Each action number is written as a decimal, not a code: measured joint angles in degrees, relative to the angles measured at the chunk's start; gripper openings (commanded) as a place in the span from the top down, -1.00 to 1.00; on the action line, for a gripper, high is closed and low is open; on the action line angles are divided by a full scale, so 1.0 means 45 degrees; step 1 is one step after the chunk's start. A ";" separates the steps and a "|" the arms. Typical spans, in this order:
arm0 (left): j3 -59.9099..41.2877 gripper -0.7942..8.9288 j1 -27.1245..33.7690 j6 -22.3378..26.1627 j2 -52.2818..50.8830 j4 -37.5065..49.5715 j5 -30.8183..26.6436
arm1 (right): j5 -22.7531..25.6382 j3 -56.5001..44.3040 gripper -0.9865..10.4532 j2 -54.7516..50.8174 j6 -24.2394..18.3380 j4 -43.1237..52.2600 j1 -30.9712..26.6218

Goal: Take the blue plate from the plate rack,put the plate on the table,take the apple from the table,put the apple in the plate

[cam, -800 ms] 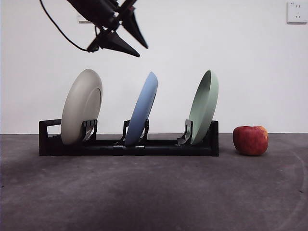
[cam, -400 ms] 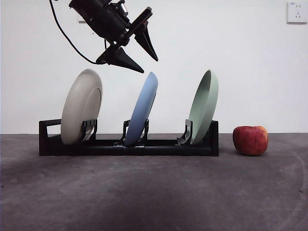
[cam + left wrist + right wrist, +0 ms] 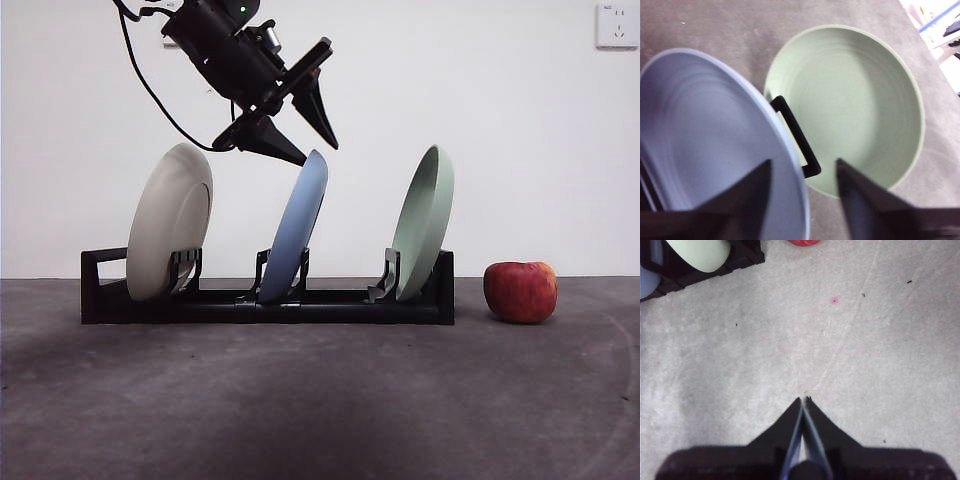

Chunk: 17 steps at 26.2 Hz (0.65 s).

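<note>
The apple is sitting on the surface beside the plate rack. In it the blue plate is leaning, its rim between the left gripper's parted jaws, awaiting closure and lift. The right gripper, jaws together, is waiting.

This looks like a robot test room, not a home kitchen. A bare white wall rises straight behind the dark grey table, carrying only a white socket high above the apple and another white fitting partly behind the arm. On the table, beside the apple, stands a black plate rack with three plates. Above the rack hangs a black robot arm trailing a loose cable.
</note>
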 measured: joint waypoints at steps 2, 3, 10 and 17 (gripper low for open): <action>0.0000 0.67 0.0000 -0.0010 0.0000 0.0010 -0.0039 | 0.0000 0.0000 0.82 0.0000 0.0000 0.0000 0.0000; 0.0000 0.67 0.0000 -0.0019 0.0000 0.0005 -0.0044 | 0.0000 0.0000 0.82 0.0000 0.0005 0.0000 0.0000; 0.0000 0.80 -0.0073 -0.0053 0.0010 0.0000 -0.0219 | 0.0209 0.0000 0.82 0.0000 0.0000 -0.0049 0.0000; 0.0000 0.80 -0.0034 -0.0209 0.0024 -0.0019 0.0165 | 0.0228 0.0000 0.82 0.0000 0.0000 -0.0233 0.0000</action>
